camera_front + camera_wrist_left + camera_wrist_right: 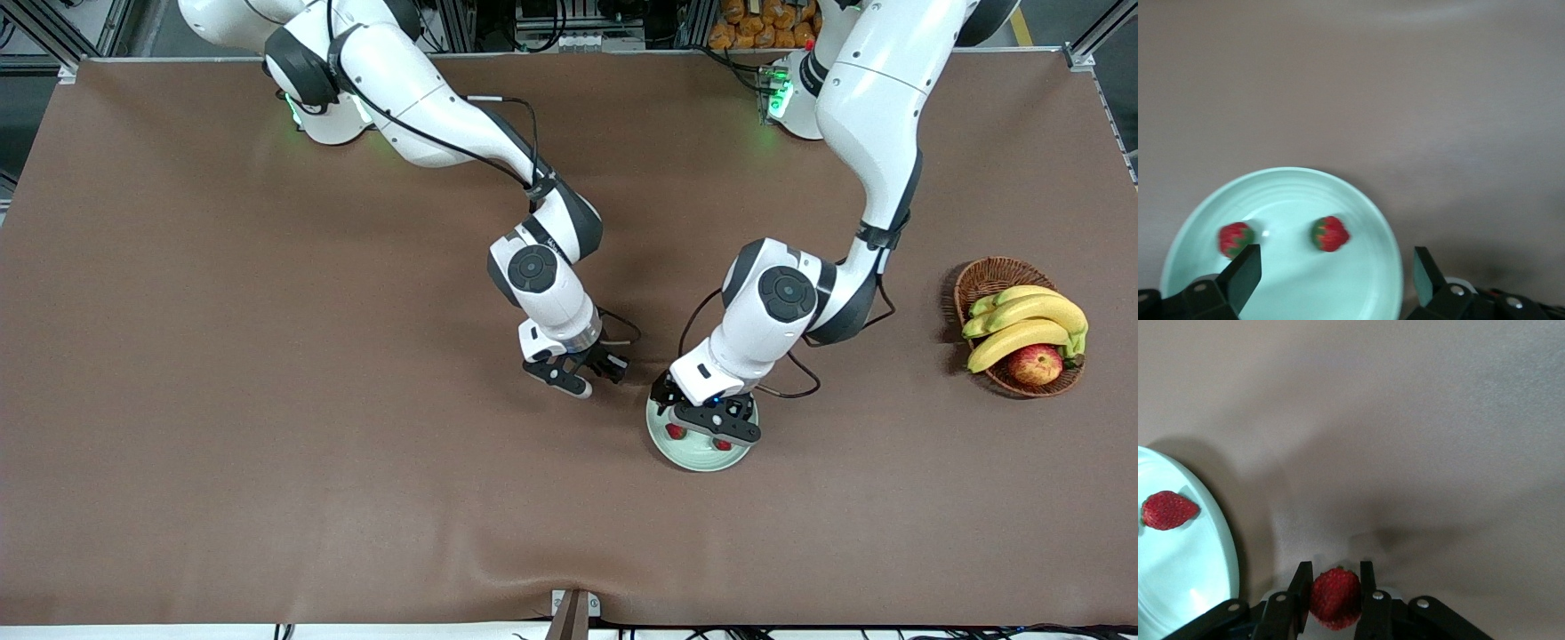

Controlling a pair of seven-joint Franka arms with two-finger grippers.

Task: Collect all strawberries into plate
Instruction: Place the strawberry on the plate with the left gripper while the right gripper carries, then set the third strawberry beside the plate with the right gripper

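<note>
A pale mint-green plate (702, 459) lies on the brown table. Two strawberries rest in it, one (676, 431) toward the right arm's end and one (722, 444) beside it. My left gripper (716, 428) hangs open just above the plate (1291, 200), and both berries (1236, 239) (1330, 233) lie free below its fingers. My right gripper (615, 365) hovers over the bare table beside the plate, toward the right arm's end. It (1335, 568) is shut on a third strawberry (1335, 599). The plate's rim (1178, 573) and one berry (1168, 510) also show in the right wrist view.
A brown wicker basket (987, 271) stands toward the left arm's end of the table, holding bananas (1022, 324) and a red-yellow apple (1036, 364). A small clamp (573, 613) sits at the table edge nearest the front camera.
</note>
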